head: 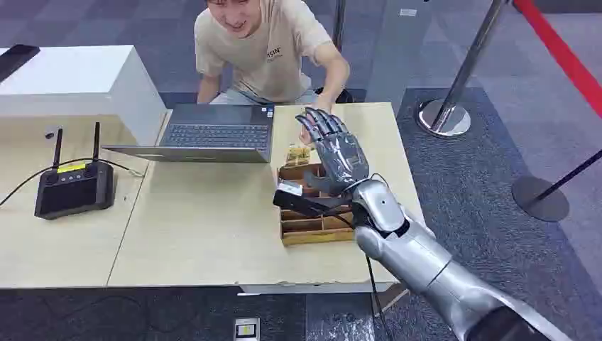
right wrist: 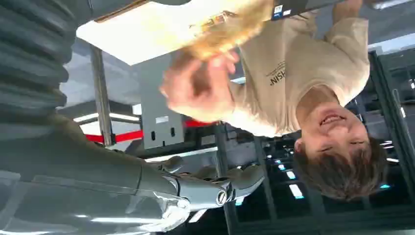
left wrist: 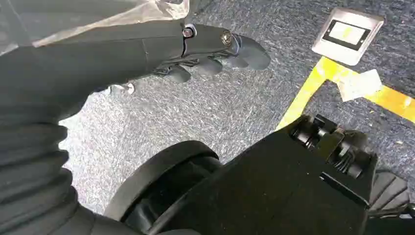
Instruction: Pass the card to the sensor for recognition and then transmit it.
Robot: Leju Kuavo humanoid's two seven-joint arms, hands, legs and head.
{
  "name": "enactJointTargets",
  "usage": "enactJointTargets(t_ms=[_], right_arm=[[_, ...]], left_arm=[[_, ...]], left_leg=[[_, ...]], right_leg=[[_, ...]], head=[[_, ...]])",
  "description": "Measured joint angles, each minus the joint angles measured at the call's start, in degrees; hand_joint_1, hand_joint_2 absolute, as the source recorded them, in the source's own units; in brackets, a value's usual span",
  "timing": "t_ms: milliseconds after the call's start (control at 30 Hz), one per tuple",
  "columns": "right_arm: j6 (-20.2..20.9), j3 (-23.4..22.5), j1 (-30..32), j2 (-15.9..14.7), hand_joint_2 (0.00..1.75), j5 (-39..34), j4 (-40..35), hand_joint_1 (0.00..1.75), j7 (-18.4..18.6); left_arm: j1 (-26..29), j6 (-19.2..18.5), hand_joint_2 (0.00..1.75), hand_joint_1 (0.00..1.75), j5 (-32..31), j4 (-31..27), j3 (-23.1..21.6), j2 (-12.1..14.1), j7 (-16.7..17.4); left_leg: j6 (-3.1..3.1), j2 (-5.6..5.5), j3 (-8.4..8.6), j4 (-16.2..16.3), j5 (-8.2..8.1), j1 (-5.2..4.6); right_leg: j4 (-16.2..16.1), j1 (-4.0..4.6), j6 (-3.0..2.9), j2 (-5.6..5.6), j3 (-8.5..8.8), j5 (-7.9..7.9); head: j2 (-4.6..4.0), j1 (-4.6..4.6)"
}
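- Left hand (left wrist: 210,56): hangs over grey carpet, fingers nearly straight, nothing in them.
- Yellow tape (left wrist: 313,85) on the floor past those fingertips, w/ a silver floor plate (left wrist: 348,33) further out.
- Black controller (head: 74,188) w/ two antennas: on the table, well apart from the right hand's fingers, far to their left.
- Laptop (head: 206,135): open, between controller and fingers, near their left side.
- Wooden tray (head: 312,226): on the table under the thumb and wrist, compartments partly hidden by the palm.
- Right hand (head: 334,150): raised above the tray, fingers straight and spread, pointing away toward the person, holding nothing.
- Card (right wrist: 230,27): prob. the blurred golden piece at the person's hand (right wrist: 200,90), beyond the right fingertips and apart from them; too blurred to be sure.
- Person (head: 263,42) in beige tee: behind the table, arm reaching down to just past the right fingertips.
- Stanchion base (head: 444,118): on the carpet, right of the fingers, well apart.
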Motion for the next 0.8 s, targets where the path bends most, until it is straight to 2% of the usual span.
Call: enactJointTargets(t_ms=[400,433,467,800], right_arm=[[0.00,-0.85,1.38,-0.04,1.75,-3.19,0.46,0.00,-1.38],[-0.07,-0.85,1.50,-0.07,1.75,-3.17,0.57,1.12,-1.38],[-0.09,-0.85,1.57,-0.05,1.75,-3.17,0.70,1.75,-1.46],[-0.15,-0.87,1.96,-0.04,1.75,-5.22,1.51,1.75,-3.30]], left_arm=[[0.02,0.02,1.75,0.00,-0.17,0.00,0.00,0.00,0.02],[0.03,0.00,1.75,0.00,-0.20,0.00,0.00,0.00,0.02],[0.03,0.00,1.75,0.00,-0.17,0.00,0.00,0.00,0.02],[0.03,-0.09,1.75,0.00,-0.50,0.00,0.00,0.00,0.02]], left_leg=[[0.00,0.01,0.00,0.00,0.00,0.00],[0.00,0.01,0.00,0.00,0.00,0.00],[0.00,0.00,0.00,0.00,0.00,0.00],[0.00,0.00,0.00,0.00,0.00,0.00]], right_leg=[[0.00,0.00,0.00,0.00,-0.01,0.00],[0.00,0.00,0.00,0.00,-0.01,0.00],[0.00,0.00,0.00,0.00,-0.01,0.00],[0.00,0.00,0.00,0.00,-0.01,0.00]], head=[[0.00,-0.02],[0.00,0.02],[0.00,0.00],[0.00,0.00]])
